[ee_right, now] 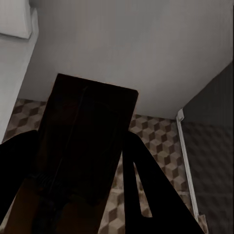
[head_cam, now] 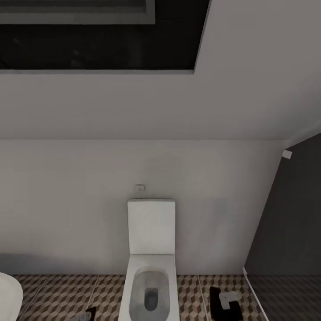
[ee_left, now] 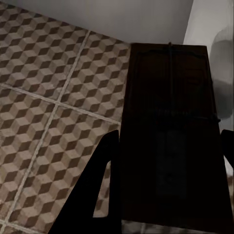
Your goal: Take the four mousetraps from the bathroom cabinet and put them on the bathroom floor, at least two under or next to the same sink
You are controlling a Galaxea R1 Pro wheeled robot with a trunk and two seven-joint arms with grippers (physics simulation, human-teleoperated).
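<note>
A flat dark mousetrap (ee_left: 170, 112) with a wire bar along it sits between the fingers of my left gripper (ee_left: 170, 141), which is shut on it above the cube-patterned bathroom floor (ee_left: 44, 97). Another mousetrap (ee_right: 87, 131), shadowed and dark, is clamped in my right gripper (ee_right: 80, 146), tilted toward the wall. In the head view the right gripper (head_cam: 225, 303) hangs low over the bathroom floor (head_cam: 53, 294) to the right of the toilet, and the tip of the left gripper (head_cam: 91, 313) shows left of the toilet. The cabinet is out of view.
A white toilet (head_cam: 150, 267) stands against the pale wall straight ahead. A dark glass shower panel (head_cam: 290, 223) with a darker floor (head_cam: 285, 298) closes the right side. A white rounded rim (head_cam: 6, 294) shows at the lower left; I cannot tell whether it is the sink.
</note>
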